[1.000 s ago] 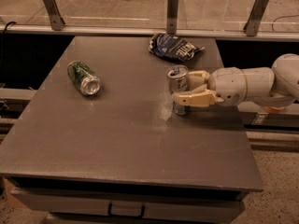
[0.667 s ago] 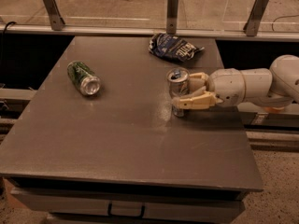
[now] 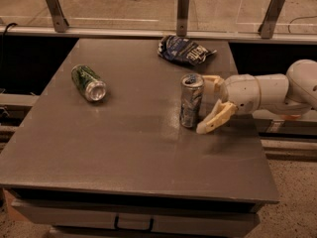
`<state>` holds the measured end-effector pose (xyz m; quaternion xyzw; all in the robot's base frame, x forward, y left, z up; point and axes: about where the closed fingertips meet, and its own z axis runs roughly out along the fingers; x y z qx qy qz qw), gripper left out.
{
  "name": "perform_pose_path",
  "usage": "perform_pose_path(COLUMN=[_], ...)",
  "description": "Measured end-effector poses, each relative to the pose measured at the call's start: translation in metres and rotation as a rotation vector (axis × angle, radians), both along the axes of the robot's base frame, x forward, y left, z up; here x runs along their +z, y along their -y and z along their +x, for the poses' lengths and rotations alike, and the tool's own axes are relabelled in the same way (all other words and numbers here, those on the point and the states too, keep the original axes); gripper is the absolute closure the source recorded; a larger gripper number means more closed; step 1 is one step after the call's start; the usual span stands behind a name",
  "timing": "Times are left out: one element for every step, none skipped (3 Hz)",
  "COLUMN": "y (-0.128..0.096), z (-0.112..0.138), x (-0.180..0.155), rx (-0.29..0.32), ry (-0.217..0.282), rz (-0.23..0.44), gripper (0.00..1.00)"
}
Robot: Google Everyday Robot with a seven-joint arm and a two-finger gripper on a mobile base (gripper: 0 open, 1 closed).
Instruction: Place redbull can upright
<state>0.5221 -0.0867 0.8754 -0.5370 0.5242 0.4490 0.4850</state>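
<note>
Metal glints on the redbull can (image 3: 191, 100), a slim, dented silver can with blue patches. It stands upright, right of the middle of the grey surface (image 3: 124, 152), and I can't read any lettering on it. Just to its right is the gripper (image 3: 204, 104), with its jaws spread: one cream finger sits behind the can's top and the other angles down toward its base. The white arm (image 3: 267, 90) reaches in over the right edge. A crumpled dark blue snack bag (image 3: 184, 51) lies near the far edge, its white lettering too blurred to read. A green can (image 3: 89, 82) lies on its side well off to the left. The front half of the surface is open.
</note>
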Motion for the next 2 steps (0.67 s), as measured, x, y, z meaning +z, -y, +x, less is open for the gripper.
perform_pose_path(y=[0.012,0.056], z=[0.001,0.001], x=[0.005,0.035], rx=[-0.017,-0.091], ry=[0.011,0.071], rz=[-0.019,-0.089], gripper=[0.0,0.0])
